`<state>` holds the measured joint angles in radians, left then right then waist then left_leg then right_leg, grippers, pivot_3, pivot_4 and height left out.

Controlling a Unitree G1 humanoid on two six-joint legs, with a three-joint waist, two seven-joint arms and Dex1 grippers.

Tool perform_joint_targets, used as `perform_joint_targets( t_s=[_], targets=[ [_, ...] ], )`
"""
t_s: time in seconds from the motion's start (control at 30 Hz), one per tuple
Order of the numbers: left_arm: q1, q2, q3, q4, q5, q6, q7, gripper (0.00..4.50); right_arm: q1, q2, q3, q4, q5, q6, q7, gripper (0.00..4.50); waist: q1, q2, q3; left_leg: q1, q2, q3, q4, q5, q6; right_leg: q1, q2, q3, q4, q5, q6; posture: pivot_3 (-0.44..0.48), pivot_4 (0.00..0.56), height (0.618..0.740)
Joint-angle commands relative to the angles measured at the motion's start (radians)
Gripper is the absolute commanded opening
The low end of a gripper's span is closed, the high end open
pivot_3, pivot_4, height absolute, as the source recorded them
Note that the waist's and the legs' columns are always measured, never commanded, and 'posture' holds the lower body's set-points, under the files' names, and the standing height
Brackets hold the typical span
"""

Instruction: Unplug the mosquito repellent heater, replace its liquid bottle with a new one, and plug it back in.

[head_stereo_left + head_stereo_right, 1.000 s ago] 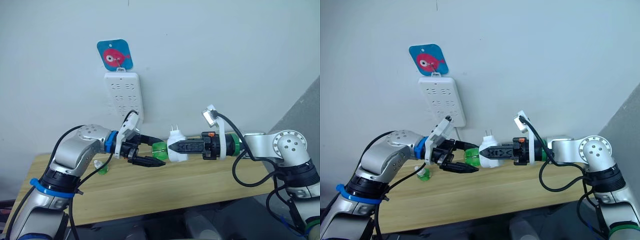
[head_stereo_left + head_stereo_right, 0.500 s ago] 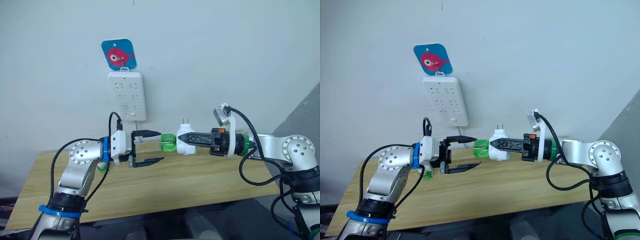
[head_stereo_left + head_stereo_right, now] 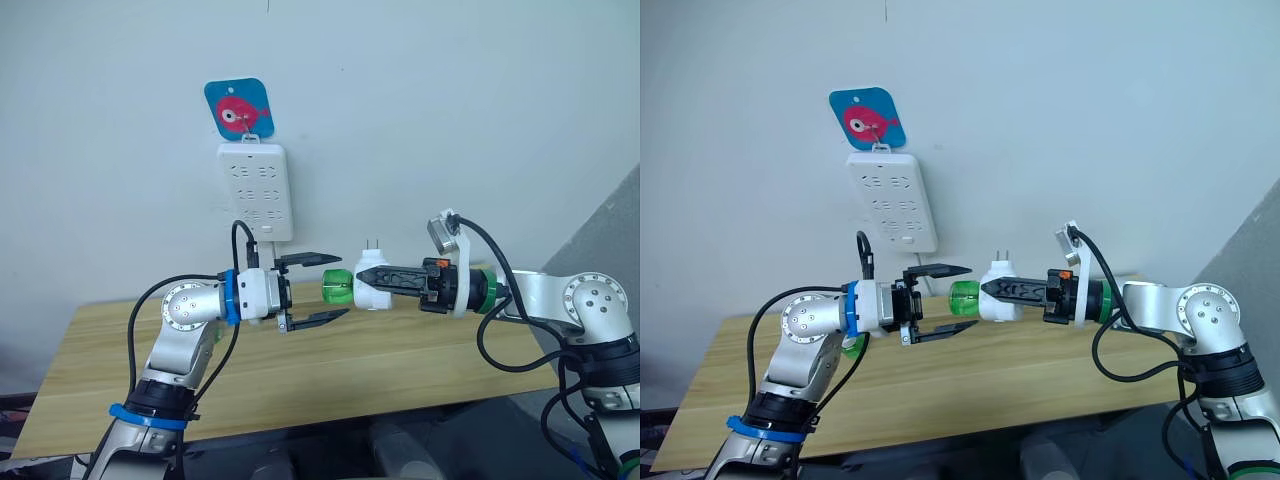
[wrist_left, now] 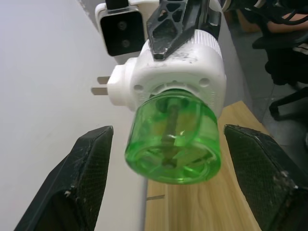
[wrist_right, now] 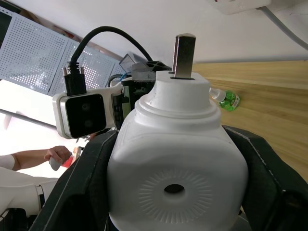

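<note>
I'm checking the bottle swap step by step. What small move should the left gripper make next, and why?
Probably close the left gripper on the green bottle. Its fingers stand open on either side of the bottle without touching it, while the right gripper holds the mosquito repellent heater in the air, unplugged, with the bottle attached. A grip comes before unscrewing.

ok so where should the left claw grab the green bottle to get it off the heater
Grip the green bottle around its round side wall, coming end-on from the robot's left along the bottle's axis. It sticks out sideways from the heater, which the right claw clamps. The left claw is open, one finger on each side of the bottle, so closing there probably suits twisting it off.
</note>
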<state>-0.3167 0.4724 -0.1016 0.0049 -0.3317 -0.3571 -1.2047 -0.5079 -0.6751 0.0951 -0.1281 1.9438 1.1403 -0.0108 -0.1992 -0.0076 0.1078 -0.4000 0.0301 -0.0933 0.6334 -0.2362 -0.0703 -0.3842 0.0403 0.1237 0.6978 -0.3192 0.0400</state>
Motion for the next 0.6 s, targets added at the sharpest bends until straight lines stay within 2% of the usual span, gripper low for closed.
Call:
perform_joint_targets(
  t_s=[0.03,0.13,0.23,0.37,0.6],
  targets=[
    [-0.015,0.002,0.001,-0.003,-0.011,-0.013,0.000,3.86,-0.006,0.003,-0.022,-0.025,0.028,-0.019,0.001,3.03,0.000,0.000,0.000,0.000,0.000,0.000,0.000,0.000,0.000,0.000,0.000,0.000,0.000,0.000,0.000,-0.210,0.056,0.733],
    [-0.013,0.006,-0.003,-0.002,-0.021,-0.004,-0.012,3.24,-0.002,0.007,-0.021,-0.030,0.028,-0.021,-0.002,3.03,0.000,0.000,0.000,0.000,0.000,0.000,0.000,0.000,0.000,0.000,0.000,0.000,0.000,0.000,0.000,-0.211,0.056,0.733],
    [-0.013,0.011,-0.004,-0.009,-0.029,0.009,-0.015,2.34,0.000,0.008,-0.021,-0.034,0.028,-0.021,-0.004,3.03,0.000,0.000,0.000,0.000,0.000,0.000,0.000,0.000,0.000,0.000,0.000,0.000,0.000,0.000,0.000,-0.211,0.056,0.733],
    [-0.023,0.054,-0.015,-0.021,-0.047,0.095,-0.054,2.32,-0.007,0.002,-0.018,-0.035,0.021,-0.013,0.006,3.03,0.000,0.000,0.000,0.000,0.000,0.000,0.000,0.000,0.000,0.000,0.000,0.000,0.000,0.000,0.000,-0.208,0.058,0.733],
    [-0.101,0.259,-0.074,-0.098,-0.259,0.854,-0.083,2.32,-0.029,-0.017,-0.007,-0.114,-0.074,0.045,0.120,3.03,-0.007,0.000,0.000,0.000,0.000,-0.002,0.000,0.000,0.000,0.000,0.000,-0.002,0.001,0.000,0.000,-0.196,0.059,0.733]
  ],
)
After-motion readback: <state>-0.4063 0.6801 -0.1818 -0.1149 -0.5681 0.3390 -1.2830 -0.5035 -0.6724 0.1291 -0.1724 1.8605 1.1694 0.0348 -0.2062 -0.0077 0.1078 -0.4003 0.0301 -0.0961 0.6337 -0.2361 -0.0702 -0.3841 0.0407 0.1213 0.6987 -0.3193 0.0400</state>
